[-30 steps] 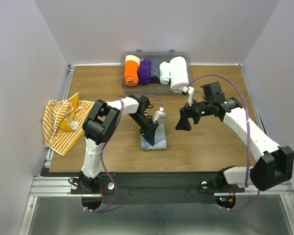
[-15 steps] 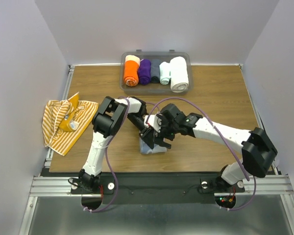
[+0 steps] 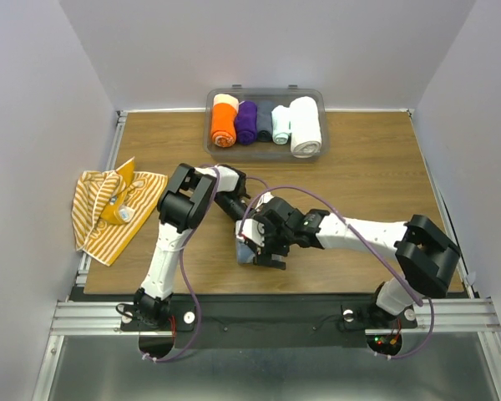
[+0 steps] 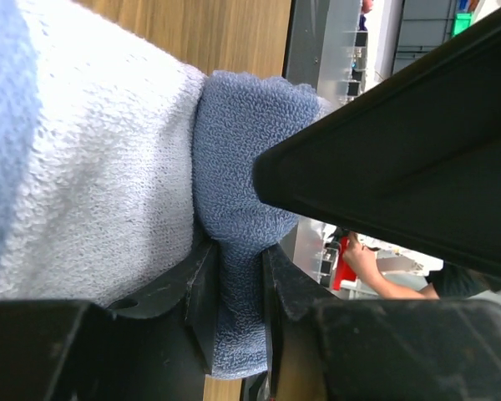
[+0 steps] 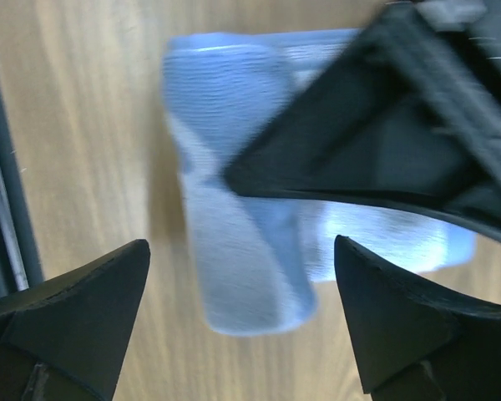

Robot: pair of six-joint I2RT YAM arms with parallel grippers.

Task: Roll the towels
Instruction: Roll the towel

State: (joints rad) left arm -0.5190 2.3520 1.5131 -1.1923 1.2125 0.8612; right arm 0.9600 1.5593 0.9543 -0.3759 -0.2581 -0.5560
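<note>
The pale blue towel (image 3: 249, 251) lies partly rolled on the table in front of the arms, mostly covered by both grippers. My left gripper (image 3: 249, 229) is shut on a fold of it (image 4: 234, 251), and the cloth bunches between the fingers (image 4: 192, 292). My right gripper (image 3: 265, 251) hovers open just above the same towel (image 5: 242, 251), one finger to each side of its near end. The striped yellow-and-white towel (image 3: 113, 209) lies crumpled at the table's left edge, away from both grippers.
A clear tray (image 3: 207, 104) at the back holds an orange roll (image 3: 224, 125), a purple roll (image 3: 246, 123), smaller rolls and a thick white roll (image 3: 305, 125). The table's near edge runs just below the blue towel.
My right arm swung in from the right side of the table and now sits over the blue towel beside the left gripper. The left gripper kept its hold and barely moved.
</note>
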